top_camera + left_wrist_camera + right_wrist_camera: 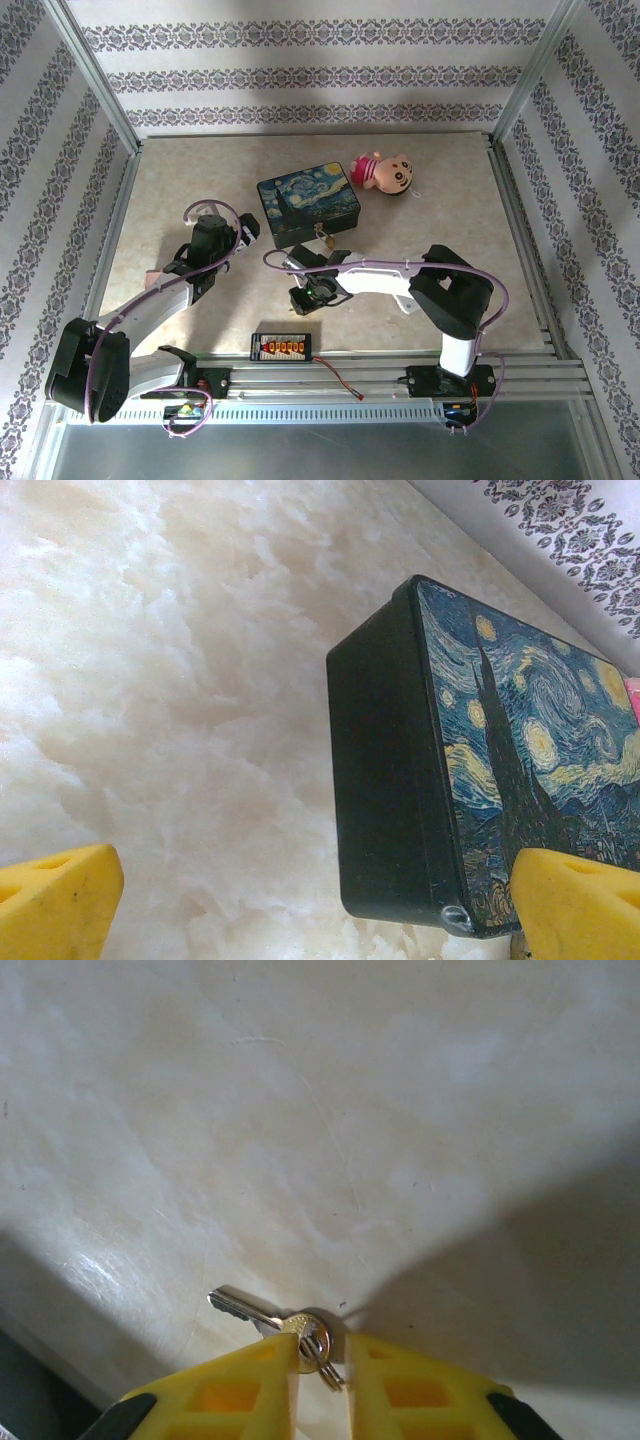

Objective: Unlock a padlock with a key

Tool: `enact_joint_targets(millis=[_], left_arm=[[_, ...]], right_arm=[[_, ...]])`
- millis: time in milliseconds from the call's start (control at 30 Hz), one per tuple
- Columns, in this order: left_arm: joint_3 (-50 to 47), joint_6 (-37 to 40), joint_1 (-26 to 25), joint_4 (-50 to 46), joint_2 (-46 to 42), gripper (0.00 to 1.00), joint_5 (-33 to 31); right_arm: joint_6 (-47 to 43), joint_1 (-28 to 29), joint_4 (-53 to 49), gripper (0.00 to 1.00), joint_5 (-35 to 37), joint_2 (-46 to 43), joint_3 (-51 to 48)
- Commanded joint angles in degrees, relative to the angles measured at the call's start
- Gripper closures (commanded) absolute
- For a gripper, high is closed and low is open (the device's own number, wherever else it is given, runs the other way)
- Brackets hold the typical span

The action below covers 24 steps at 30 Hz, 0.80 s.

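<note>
Your right gripper (322,1355) is low over the table (400,1110); its two yellow fingers are nearly together, with the round head of the key (250,1310) between them; you cannot tell from here if they pinch it yet. The key lies flat on the table, and its thin end points away to the left of the fingers; a small ring (328,1368) hangs on its head.

Here is what can go wrong. The key is thin and flat, so the fingers may slip off its head and push it away; they may grab the ring and not the head, and then the key dangles and swings; they may press hard on the table and scrape it. If the grip is only on the edge of the head, the key can twist when you lift it; then its tip may not line up with the hole.

The padlock (325,238) sits at the front of the box (308,203), near the right gripper; it is small and looks loose, so a push from the key may knock it aside. Your left gripper (320,905) is wide apart at the corner of the box and holds nothing; so nothing steadies the padlock, and the box may slide too; go slow.
</note>
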Motion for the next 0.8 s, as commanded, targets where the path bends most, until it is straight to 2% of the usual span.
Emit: enact_joint_targets(millis=[0,300,600,767], left_arm=[[0.0,-0.6,0.6,-1.7,-1.0,0.01,-1.0],[0.1,0.2,0.6,-1.6,-2.0,0.01,-0.3],[0.2,1.0,0.9,-0.8,-3.0,0.01,1.6],[-1.3,-0.7,1.7,4.1,-3.4,0.01,3.8]], right_arm=[[0.4,0.7,-1.4,0.83,0.7,-2.2,-0.4],[1.9,0.7,-1.5,1.0,2.7,-5.8,-1.5],[5.4,-0.1,-0.1,1.0,8.4,-13.1,-3.3],[7.7,-2.3,0.6,1.0,11.0,-18.3,-5.8]])
